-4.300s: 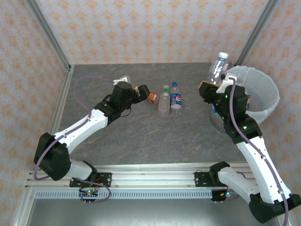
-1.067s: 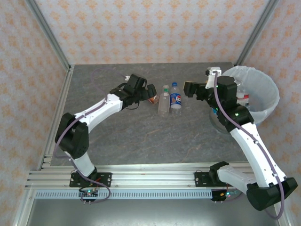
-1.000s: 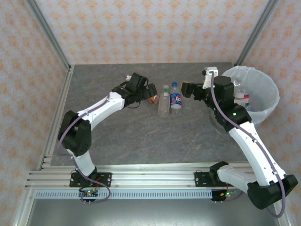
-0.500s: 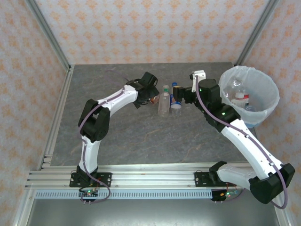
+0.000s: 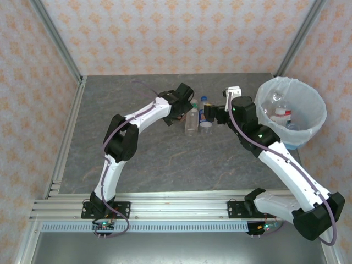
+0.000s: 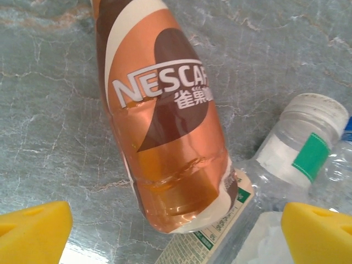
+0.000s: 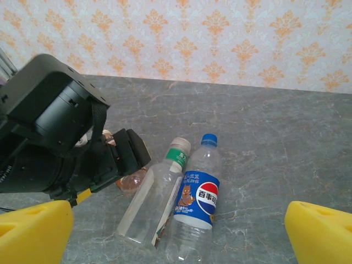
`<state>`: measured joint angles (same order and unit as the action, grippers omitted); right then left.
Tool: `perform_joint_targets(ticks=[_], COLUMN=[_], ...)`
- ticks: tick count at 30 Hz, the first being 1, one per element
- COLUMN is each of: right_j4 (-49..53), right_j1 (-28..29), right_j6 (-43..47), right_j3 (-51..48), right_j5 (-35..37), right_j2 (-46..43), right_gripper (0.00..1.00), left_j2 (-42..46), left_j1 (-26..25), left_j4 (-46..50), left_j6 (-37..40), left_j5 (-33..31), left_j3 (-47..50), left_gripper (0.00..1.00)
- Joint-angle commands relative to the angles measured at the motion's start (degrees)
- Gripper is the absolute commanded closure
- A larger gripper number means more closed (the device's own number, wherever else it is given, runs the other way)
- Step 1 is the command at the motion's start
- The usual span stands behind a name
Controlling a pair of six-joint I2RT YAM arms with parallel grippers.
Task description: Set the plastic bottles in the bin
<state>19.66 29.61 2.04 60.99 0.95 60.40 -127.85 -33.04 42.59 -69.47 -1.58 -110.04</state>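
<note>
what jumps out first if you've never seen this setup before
A copper-brown Nescafe bottle looms large in the left wrist view, lying on the grey table and framed by the open left end effector. Beside it, a Pepsi bottle and a clear bottle lie side by side, the open right end effector facing them. At the far right stands the bag-lined bin, bottles already inside.
</note>
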Motion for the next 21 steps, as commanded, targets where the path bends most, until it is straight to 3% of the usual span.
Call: perform_joint_targets(ticks=[1, 16, 21], right_j4=[0.30, 2.75, 2.77], right_j1=[0.39, 0.41, 0.37], right_j6=[0.27, 0.92, 1.19], right_j3=[-0.86, -2.68, -2.88], right_j5=[2.16, 4.27, 4.55], right_j2=[-2.26, -3.99, -3.84], right_gripper=[0.01, 0.01, 0.01], left_j2=[-2.19, -10.15, -10.95], left_j1=[-0.10, -0.89, -0.89], left_j4=[3.02, 2.68, 2.54], left_j6=[-3.04, -4.05, -2.22], left_j5=[-4.57, -4.92, -5.21], left_j3=[-3.00, -9.13, -8.88], left_gripper=[0.04, 0.19, 0.30])
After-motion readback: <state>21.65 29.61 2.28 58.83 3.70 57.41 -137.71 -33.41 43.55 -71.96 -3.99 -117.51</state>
